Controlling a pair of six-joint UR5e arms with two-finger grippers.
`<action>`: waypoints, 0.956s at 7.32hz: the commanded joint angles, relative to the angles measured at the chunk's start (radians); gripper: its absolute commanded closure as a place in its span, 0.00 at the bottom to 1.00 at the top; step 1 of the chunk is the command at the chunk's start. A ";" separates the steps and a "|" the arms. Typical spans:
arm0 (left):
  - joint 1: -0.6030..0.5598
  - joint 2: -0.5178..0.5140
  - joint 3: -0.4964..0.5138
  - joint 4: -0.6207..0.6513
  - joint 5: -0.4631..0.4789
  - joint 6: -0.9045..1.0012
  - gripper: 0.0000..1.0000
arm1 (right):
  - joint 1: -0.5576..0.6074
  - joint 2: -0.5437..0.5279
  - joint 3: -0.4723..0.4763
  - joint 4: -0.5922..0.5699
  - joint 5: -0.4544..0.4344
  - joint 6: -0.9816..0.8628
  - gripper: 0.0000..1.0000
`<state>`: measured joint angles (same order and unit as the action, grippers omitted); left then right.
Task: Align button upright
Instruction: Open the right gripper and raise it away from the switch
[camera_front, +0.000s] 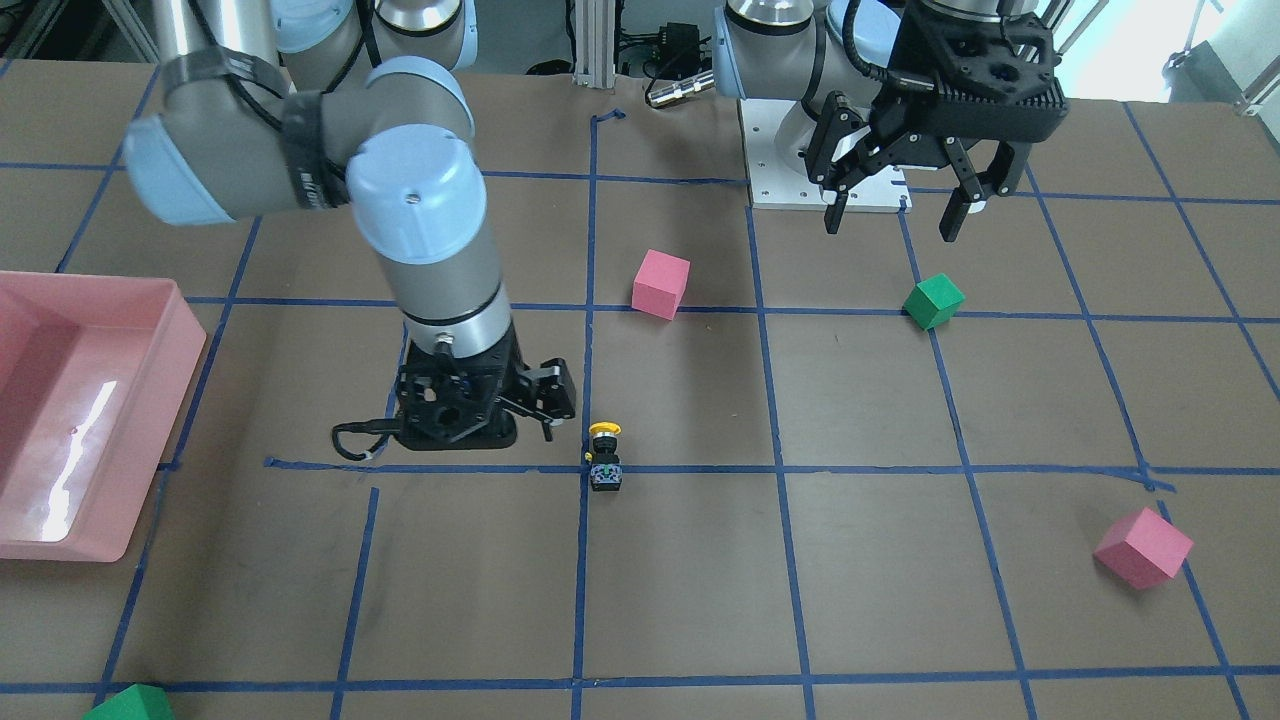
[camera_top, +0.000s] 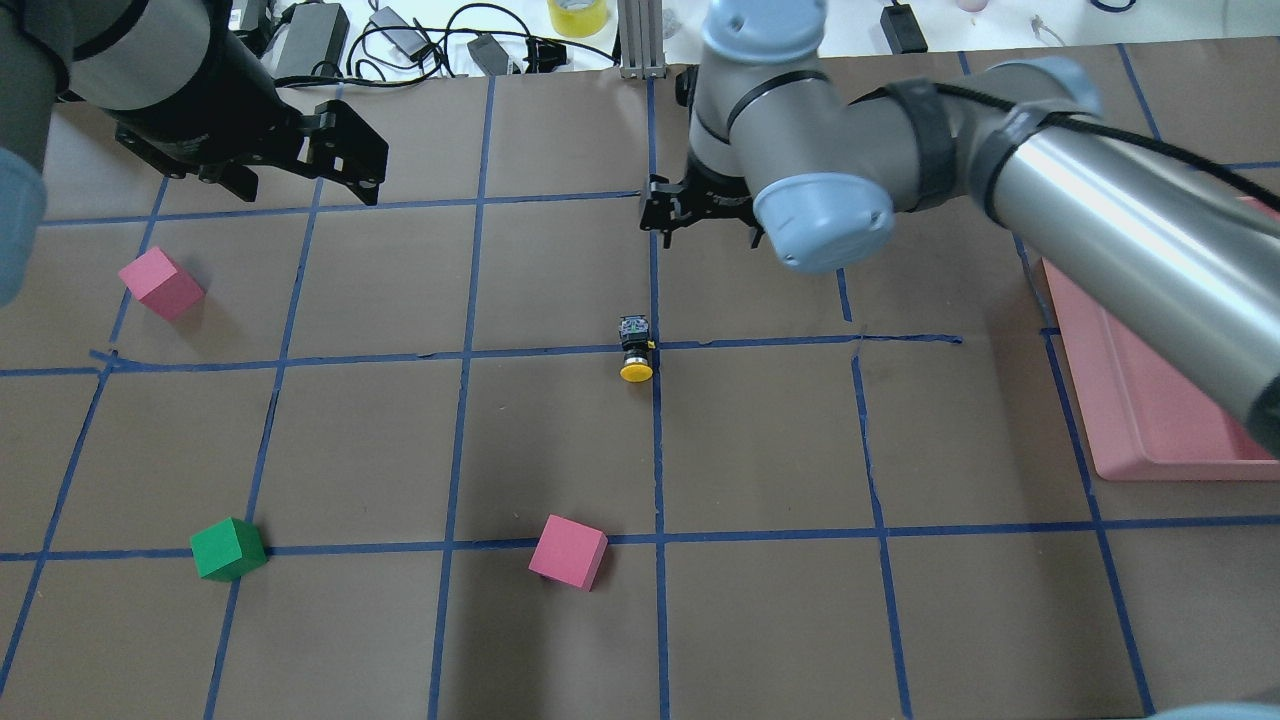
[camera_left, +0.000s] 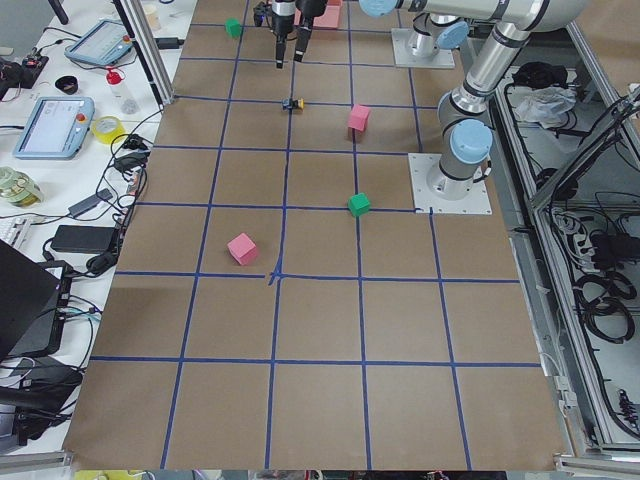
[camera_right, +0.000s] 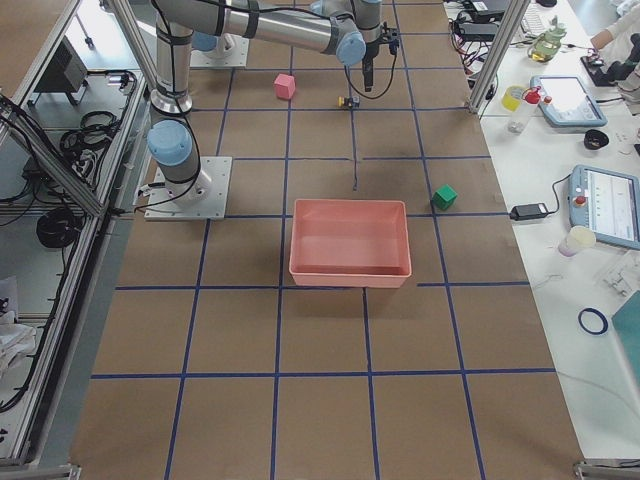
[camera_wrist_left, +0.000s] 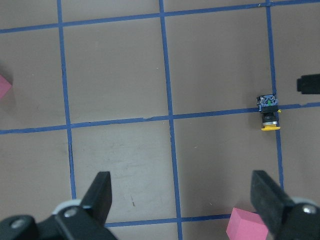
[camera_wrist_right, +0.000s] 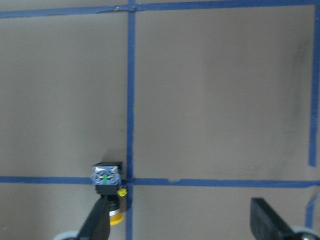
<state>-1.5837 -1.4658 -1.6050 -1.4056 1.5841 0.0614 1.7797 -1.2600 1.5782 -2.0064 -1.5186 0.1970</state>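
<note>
The button (camera_front: 604, 455) lies on its side on the brown table at a blue tape crossing, with its yellow cap toward the robot and its contact block away from it. It also shows in the overhead view (camera_top: 635, 347) and both wrist views (camera_wrist_left: 269, 112) (camera_wrist_right: 109, 187). My right gripper (camera_front: 545, 405) (camera_wrist_right: 185, 230) is open and empty. It hovers high above the button without touching it. My left gripper (camera_front: 893, 222) (camera_wrist_left: 182, 200) is open and empty, raised well away from its arm's base.
Pink cubes (camera_front: 661, 283) (camera_front: 1143, 547) and green cubes (camera_front: 933, 301) (camera_front: 130, 703) are scattered on the table. A pink tray (camera_front: 150, 330) stands at the right arm's side. Cables and gear lie past the far table edge (camera_top: 400, 40).
</note>
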 joint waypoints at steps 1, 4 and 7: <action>-0.004 -0.024 -0.015 0.000 0.000 0.000 0.00 | -0.144 -0.134 -0.016 0.232 -0.002 -0.201 0.00; -0.034 -0.033 -0.239 0.353 -0.001 -0.053 0.00 | -0.161 -0.249 -0.101 0.408 -0.026 -0.226 0.00; -0.125 -0.080 -0.436 0.743 0.002 -0.150 0.00 | -0.161 -0.275 -0.119 0.425 -0.044 -0.252 0.00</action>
<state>-1.6697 -1.5215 -1.9602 -0.8278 1.5844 -0.0549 1.6199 -1.5288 1.4595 -1.5867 -1.5548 -0.0418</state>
